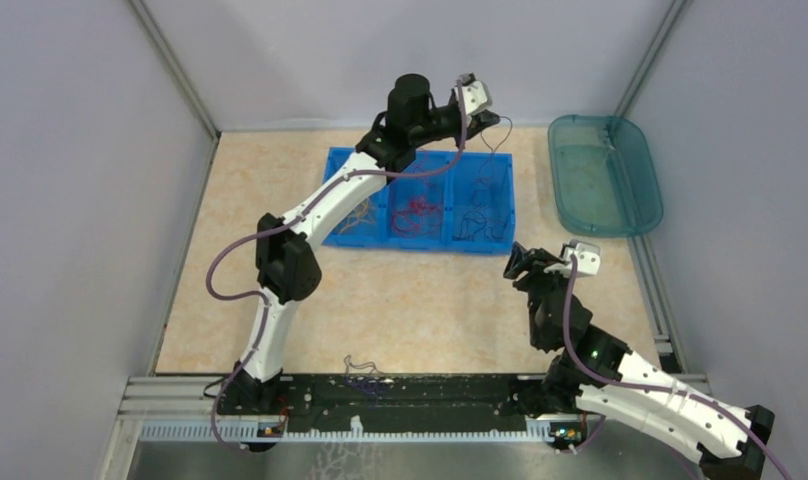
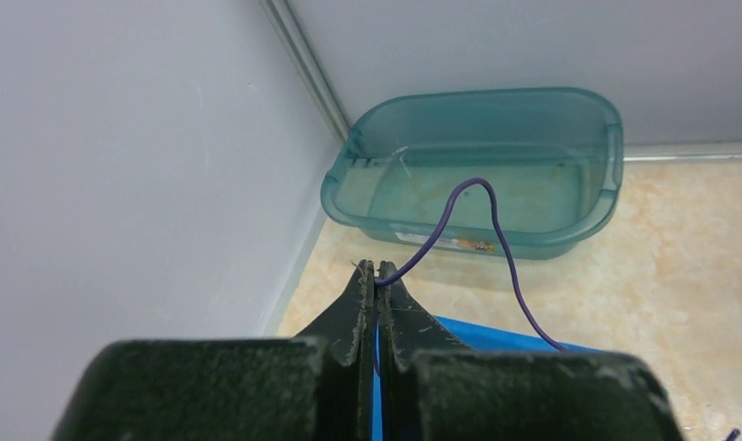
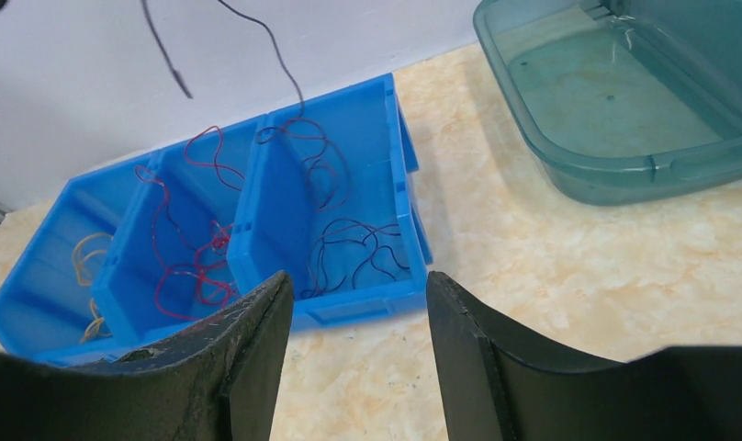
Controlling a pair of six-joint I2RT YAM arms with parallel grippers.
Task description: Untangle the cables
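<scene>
Left pincer (image 2: 376,273) clamped on a purple cable (image 2: 482,188) above the blue bin (image 3: 405,156).
Colours are sorted by compartment; one stray cable (image 1: 361,364) is left on the desk (image 1: 430,310); right pincer (image 3: 358,303) is held wide.

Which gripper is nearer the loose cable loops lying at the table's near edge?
Right. The right gripper sits right of the loose loops, beside the blue tray; the left gripper is beyond the tray, shut on a purple cable.
</scene>
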